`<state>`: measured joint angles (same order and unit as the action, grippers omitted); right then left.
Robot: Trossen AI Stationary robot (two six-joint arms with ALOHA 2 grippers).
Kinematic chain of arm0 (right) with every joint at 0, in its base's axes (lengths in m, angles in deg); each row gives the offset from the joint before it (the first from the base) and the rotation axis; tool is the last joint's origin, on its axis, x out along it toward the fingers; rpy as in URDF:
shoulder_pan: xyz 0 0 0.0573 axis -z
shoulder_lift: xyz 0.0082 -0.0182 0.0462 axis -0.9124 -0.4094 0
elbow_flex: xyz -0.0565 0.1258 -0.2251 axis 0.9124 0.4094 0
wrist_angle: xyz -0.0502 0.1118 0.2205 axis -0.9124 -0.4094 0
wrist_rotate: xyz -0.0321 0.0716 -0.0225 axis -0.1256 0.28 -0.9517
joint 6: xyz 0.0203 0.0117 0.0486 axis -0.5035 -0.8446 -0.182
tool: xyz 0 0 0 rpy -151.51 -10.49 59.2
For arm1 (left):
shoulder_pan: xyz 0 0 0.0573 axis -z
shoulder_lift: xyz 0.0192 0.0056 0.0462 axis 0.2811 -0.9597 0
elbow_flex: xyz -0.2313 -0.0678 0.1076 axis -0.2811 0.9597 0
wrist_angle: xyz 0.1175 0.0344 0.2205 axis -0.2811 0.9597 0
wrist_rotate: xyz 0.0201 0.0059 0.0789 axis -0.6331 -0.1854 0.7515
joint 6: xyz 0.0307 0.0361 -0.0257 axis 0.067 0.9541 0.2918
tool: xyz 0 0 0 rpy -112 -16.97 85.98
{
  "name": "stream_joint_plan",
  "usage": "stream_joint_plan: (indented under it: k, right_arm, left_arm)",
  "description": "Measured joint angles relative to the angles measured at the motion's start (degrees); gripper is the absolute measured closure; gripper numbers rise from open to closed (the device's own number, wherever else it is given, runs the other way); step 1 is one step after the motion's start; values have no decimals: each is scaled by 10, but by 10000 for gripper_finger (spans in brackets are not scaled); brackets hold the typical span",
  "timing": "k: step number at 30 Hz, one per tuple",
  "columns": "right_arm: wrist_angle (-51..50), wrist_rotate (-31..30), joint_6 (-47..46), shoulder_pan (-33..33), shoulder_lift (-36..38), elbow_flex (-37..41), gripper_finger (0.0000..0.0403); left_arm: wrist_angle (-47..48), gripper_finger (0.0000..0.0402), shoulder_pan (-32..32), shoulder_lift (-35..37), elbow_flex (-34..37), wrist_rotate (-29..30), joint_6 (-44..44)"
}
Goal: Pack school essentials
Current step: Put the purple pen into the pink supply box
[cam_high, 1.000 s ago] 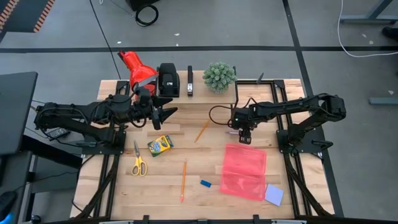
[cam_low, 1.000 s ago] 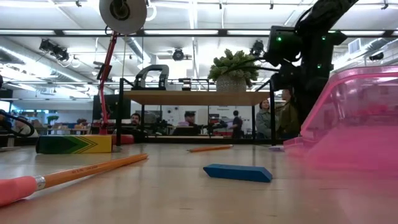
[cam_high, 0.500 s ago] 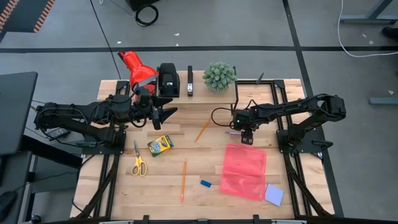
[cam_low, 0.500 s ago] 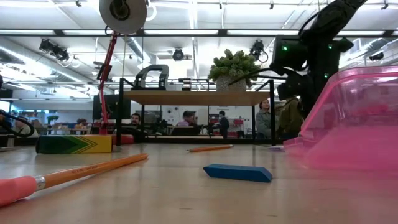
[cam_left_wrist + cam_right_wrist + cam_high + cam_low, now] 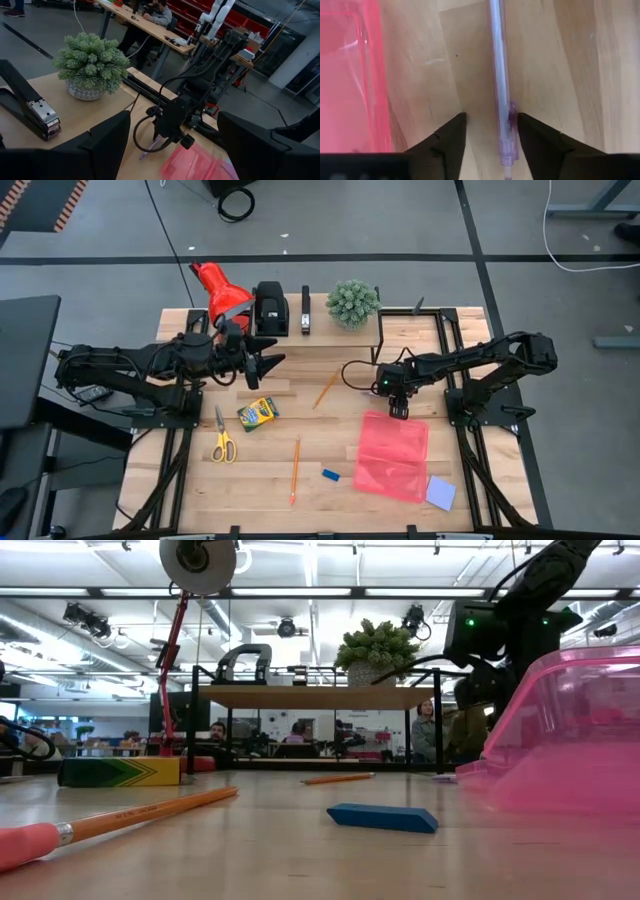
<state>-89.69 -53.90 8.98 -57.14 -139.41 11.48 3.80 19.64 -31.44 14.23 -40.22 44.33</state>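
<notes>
Beside pink case (image 5: 391,455), right gripper (image 5: 397,404) straddles pen (image 5: 499,85)

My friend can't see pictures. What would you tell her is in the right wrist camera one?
The right gripper is down at the wooden table, its two dark fingers on either side of a pinkish pen lying flat, not yet squeezing it. A clear pink case lies beside the pen.

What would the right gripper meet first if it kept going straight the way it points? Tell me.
Most likely the pinkish pen. The right gripper points down at the table, its open fingers straddling the pen, with the pink case just beside. Depth is unclear, so a fingertip might touch wood first.
</notes>
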Motion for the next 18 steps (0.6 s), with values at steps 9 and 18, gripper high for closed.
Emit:
stream_joint_plan:
  k: [9,18]
  right_arm:
    - [26,5,-25,0,2,21,332]
    - [7,6,-22,-2,-2,-5,357]
  left_arm:
    - [15,107,0,0,0,0,-34]
    - [16,111,0,0,0,0,-45]
